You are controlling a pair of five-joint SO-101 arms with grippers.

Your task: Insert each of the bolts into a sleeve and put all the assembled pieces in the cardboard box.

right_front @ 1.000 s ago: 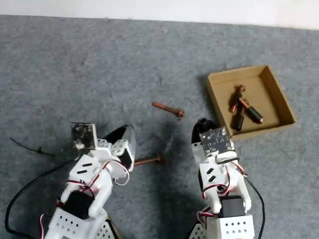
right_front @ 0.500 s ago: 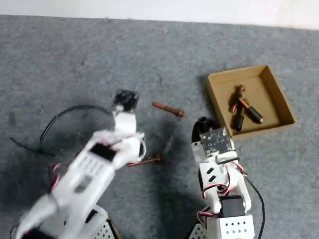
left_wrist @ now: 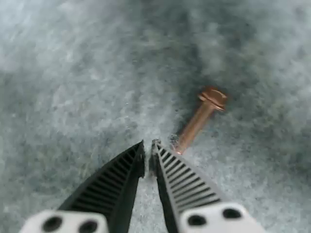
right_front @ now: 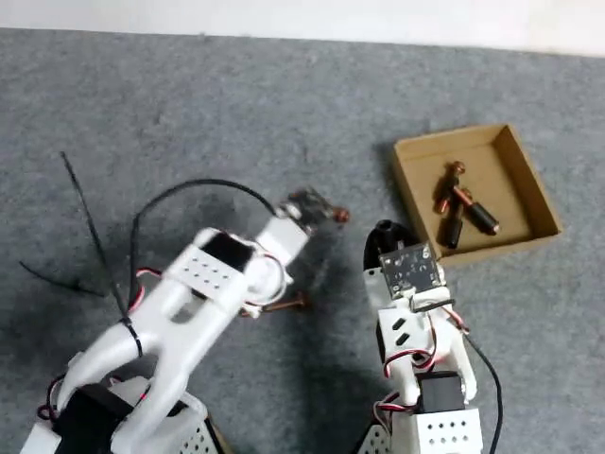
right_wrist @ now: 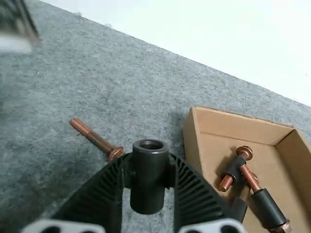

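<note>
Grey felt bench (right_front: 189, 113): left fingers (left_wrist: 119, 177) all but closed, empty; copper bolt (left_wrist: 197, 121) flat just past their tips, judged stiff, light, roll-prone, best pinched mid-shank; right fingers (right_wrist: 104, 189) clamp black sleeve (right_wrist: 147, 174) upright; cardboard box (right_wrist: 228, 128) beyond them.

Setting, from my remote seat: robotics test bench. Evidence: grey felt table cover (right_front: 170, 104), plain white backdrop (right_front: 302, 14), loose black cable (right_front: 203, 182).
</note>
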